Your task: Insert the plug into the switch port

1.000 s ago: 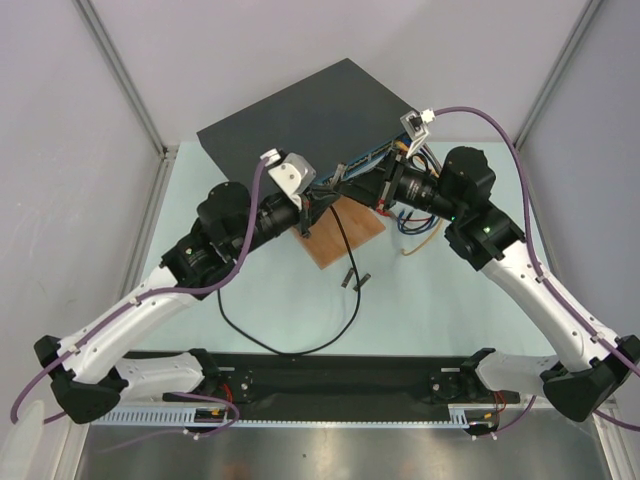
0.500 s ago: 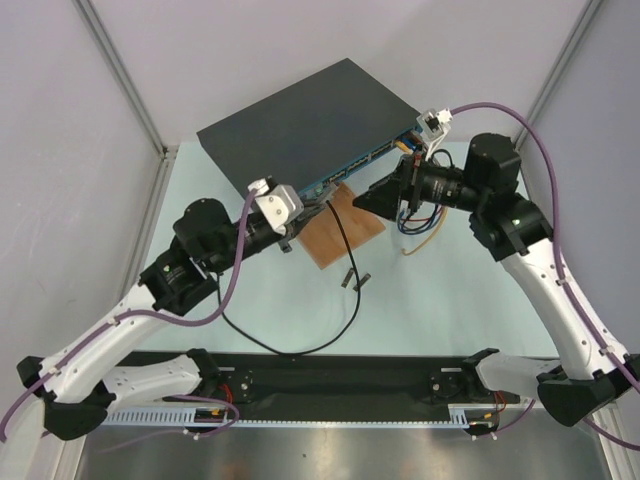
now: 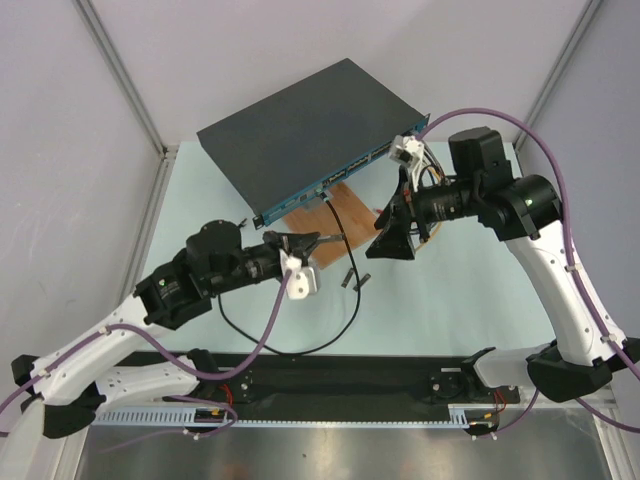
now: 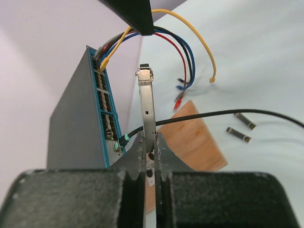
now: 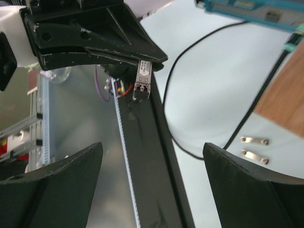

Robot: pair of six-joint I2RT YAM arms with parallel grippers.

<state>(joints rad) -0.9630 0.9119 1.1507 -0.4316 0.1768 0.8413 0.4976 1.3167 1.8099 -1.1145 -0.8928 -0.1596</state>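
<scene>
left gripper (image 4: 149, 142) pinches the plug (image 4: 147, 102), seemingly short of the switch (image 3: 300, 130); right gripper (image 5: 152, 149) jaws spread wide.

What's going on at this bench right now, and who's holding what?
The left gripper has its jaws shut on the plug, a slim metal module, held short of the switch and not yet in any port. The right gripper hangs open and empty above the table nearby. Two similar modules lie loose on the table.
</scene>
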